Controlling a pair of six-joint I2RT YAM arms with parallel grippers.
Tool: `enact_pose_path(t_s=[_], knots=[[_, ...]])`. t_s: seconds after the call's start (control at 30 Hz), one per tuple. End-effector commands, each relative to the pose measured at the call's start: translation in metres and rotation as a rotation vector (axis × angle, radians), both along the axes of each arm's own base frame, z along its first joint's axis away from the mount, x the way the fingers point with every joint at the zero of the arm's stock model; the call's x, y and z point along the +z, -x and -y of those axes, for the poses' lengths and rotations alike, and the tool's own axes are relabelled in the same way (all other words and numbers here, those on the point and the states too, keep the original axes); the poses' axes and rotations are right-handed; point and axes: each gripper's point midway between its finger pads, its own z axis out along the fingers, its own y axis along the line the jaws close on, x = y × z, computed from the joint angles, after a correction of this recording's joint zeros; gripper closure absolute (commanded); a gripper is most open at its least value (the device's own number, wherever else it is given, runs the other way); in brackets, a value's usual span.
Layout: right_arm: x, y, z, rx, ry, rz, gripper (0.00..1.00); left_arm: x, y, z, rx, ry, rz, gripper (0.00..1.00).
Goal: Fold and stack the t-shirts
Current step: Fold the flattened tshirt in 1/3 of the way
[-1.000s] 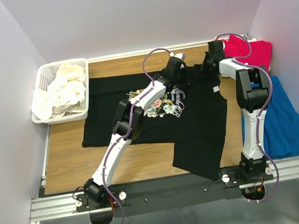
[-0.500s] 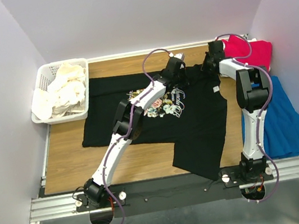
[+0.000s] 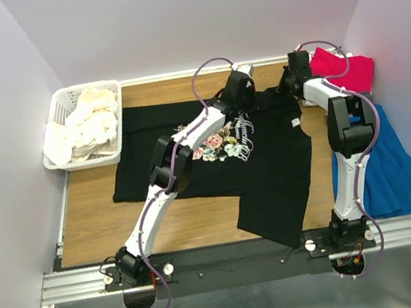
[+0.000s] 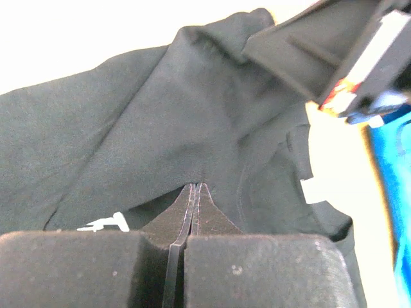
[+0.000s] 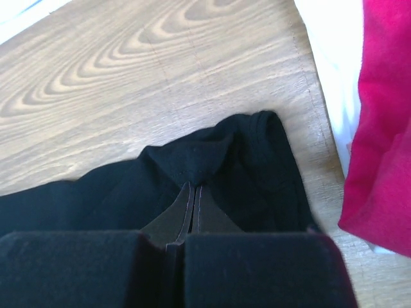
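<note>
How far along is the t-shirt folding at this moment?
Done: no stack visible; a red shirt lies at the far right. In hand: the left end effector and right end effector are shut on the far edge of the black t-shirt, spread unfolded. Left: folding it, plus the cream shirts in the basket.

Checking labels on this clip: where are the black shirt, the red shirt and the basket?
black shirt (image 3: 273, 182), top view, lower body fabric.
red shirt (image 3: 357, 75), top view, its middle.
basket (image 3: 82, 164), top view, near wall.
</note>
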Motion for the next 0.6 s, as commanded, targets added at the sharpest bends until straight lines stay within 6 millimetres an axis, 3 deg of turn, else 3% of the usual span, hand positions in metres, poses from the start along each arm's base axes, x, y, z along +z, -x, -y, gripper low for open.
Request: enact_pose_path(t_s=[0.0,0.37,0.47,0.53,0.57], knots=[[0.025,0.008,0.006,-0.006,0.008,0.026,0.99,0.053,-0.006,-0.006,0.007,0.032,0.09,1.0],[0.036,0.039,0.016,-0.039,0.053,0.021,0.99,0.049,0.003,-0.013,-0.02,0.007,0.07,1.0],[0.051,0.049,0.02,-0.055,0.059,0.043,0.99,0.046,0.008,-0.016,-0.033,-0.013,0.065,1.0],[0.049,0.062,0.022,-0.061,0.067,0.031,0.99,0.044,0.011,-0.019,-0.045,-0.025,0.062,1.0],[0.061,0.067,0.022,-0.064,0.065,0.052,0.99,0.044,0.014,-0.022,-0.048,-0.032,0.056,1.0]])
